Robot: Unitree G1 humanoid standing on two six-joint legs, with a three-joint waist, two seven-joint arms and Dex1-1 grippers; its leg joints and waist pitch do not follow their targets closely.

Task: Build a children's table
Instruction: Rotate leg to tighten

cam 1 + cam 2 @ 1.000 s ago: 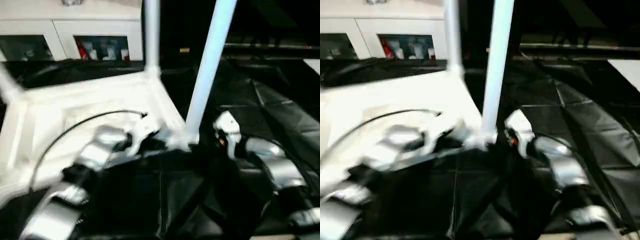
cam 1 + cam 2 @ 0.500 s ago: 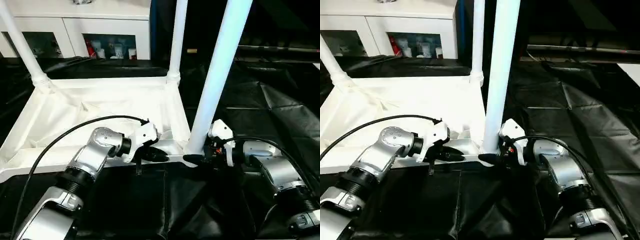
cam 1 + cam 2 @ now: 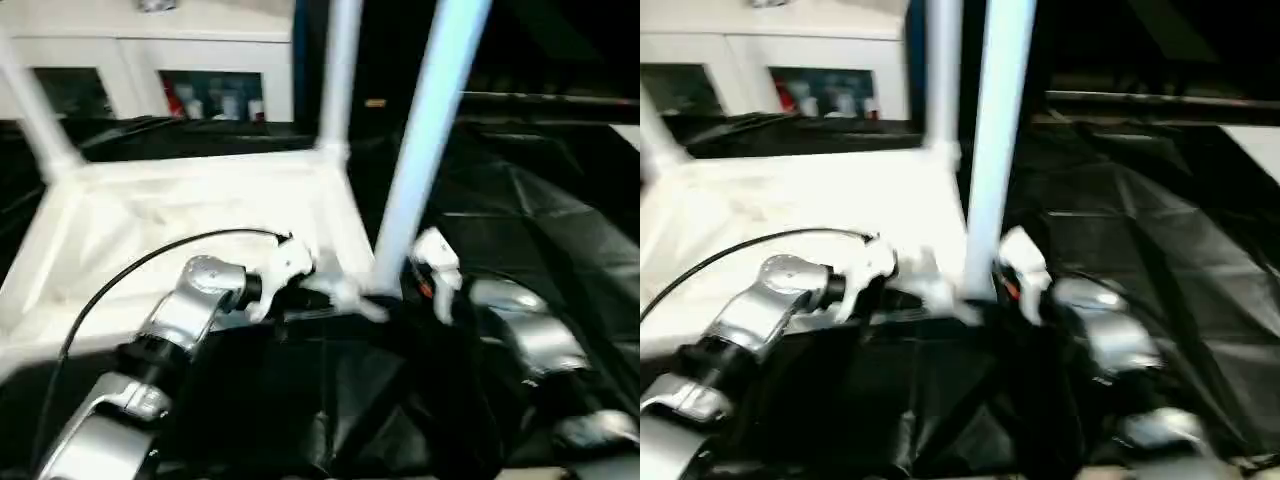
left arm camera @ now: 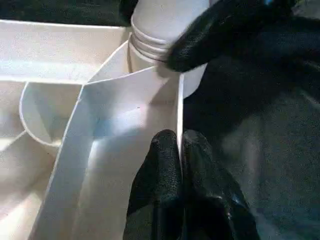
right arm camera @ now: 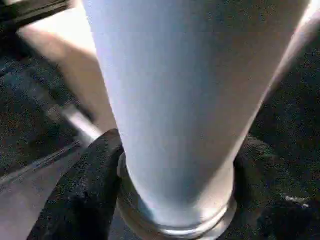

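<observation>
The children's table top (image 3: 150, 220) lies upside down on the black cover, white and ribbed inside. Three white legs stand up from its corner sockets: the nearest leg (image 3: 425, 140), one at the far right corner (image 3: 338, 70) and one at the far left (image 3: 35, 110). My left gripper (image 4: 181, 142) is shut on the thin rim wall (image 4: 150, 105) of the top, close to the near right corner. My right gripper (image 5: 175, 170) clasps the base of the nearest leg (image 5: 190, 90), one black finger (image 5: 90, 185) pressed on each side just above the socket.
A white cabinet (image 3: 150, 60) with glass doors stands behind the work table. The black cover (image 3: 560, 220) spreads in creased folds to the right of the table top. A black cable (image 3: 130, 270) arcs over my left forearm.
The whole picture has shifted and blurred, so the head camera has moved. My right gripper's fingers have drawn in around the leg's base. The left gripper keeps its pinch on the rim.
</observation>
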